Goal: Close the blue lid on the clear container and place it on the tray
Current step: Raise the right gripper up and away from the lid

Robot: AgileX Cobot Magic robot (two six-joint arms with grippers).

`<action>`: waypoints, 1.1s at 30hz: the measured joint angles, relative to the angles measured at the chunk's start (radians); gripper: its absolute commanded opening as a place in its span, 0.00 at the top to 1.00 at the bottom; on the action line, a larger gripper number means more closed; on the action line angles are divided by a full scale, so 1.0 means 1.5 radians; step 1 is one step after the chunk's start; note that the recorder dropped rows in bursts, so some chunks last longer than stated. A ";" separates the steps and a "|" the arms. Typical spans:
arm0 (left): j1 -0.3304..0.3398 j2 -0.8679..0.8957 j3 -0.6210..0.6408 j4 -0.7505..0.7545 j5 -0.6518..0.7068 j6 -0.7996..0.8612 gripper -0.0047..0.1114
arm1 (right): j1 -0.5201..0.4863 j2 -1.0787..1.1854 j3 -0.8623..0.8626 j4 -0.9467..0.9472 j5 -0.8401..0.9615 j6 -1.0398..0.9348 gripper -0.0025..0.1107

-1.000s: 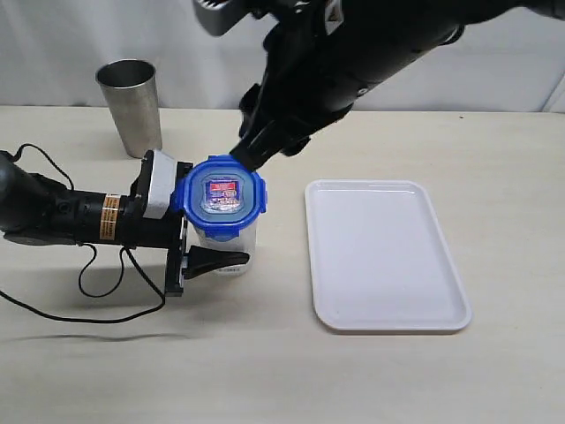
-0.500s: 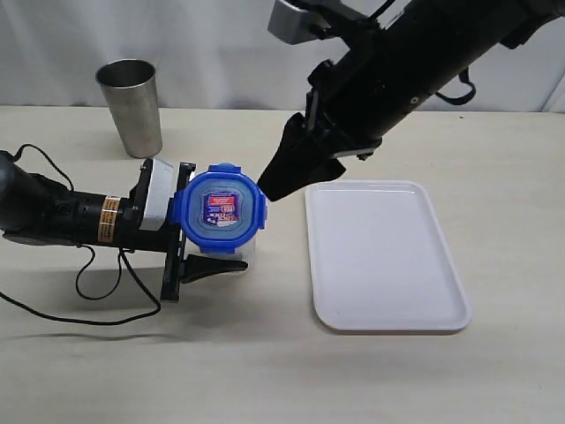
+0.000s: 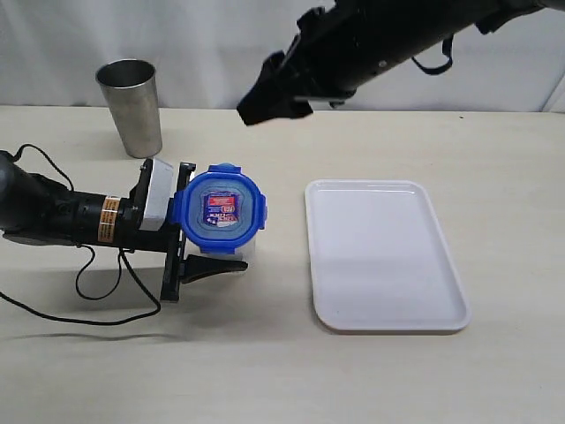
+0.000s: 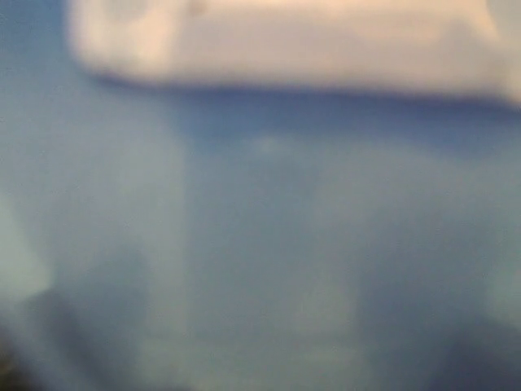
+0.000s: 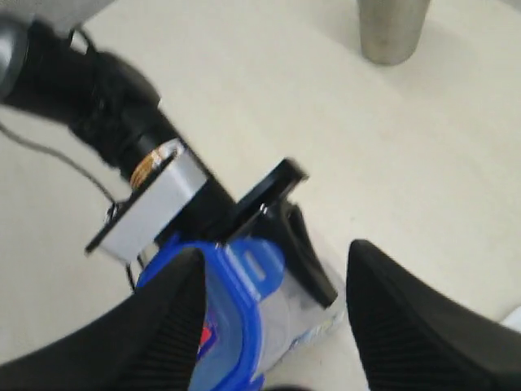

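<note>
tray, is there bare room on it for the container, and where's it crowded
The whole tray is bare, as is the table strip between it and the clear container. Crowded on the container's other side: the left gripper clamps it, steel tumbler behind.

Left arm (image 3: 62, 216) lies low and stretched out along the desk (image 3: 265, 371), coming in from the left edge and pointing toward the middle. Its left end effector (image 3: 219, 231) has one finger on each side of the clear container (image 3: 240, 251), clamped on it. Right arm (image 3: 397, 35) reaches in from the far right corner, held high. The right end effector (image 5: 269, 318) hangs in the air, jaws half open, gripping nothing.
</note>
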 measured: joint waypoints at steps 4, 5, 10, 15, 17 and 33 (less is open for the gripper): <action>0.000 0.000 0.000 0.000 0.000 0.001 0.96 | 0.000 0.029 -0.067 -0.016 0.002 0.057 0.55; 0.000 0.000 0.000 0.000 0.000 0.001 0.96 | 0.000 0.040 -0.085 -0.022 0.017 0.070 0.55; 0.000 0.000 0.000 0.000 0.000 0.001 0.96 | 0.000 0.110 -0.158 -0.062 0.133 0.100 0.55; 0.000 0.000 0.000 0.000 0.000 0.001 0.96 | 0.000 0.186 -0.243 -0.094 0.213 0.083 0.55; 0.000 0.000 0.000 0.000 0.000 0.001 0.96 | 0.000 0.202 -0.273 -0.094 0.215 0.055 0.55; 0.000 0.000 0.000 0.001 0.000 0.033 0.96 | 0.065 0.252 -0.317 -0.155 0.221 -0.072 0.55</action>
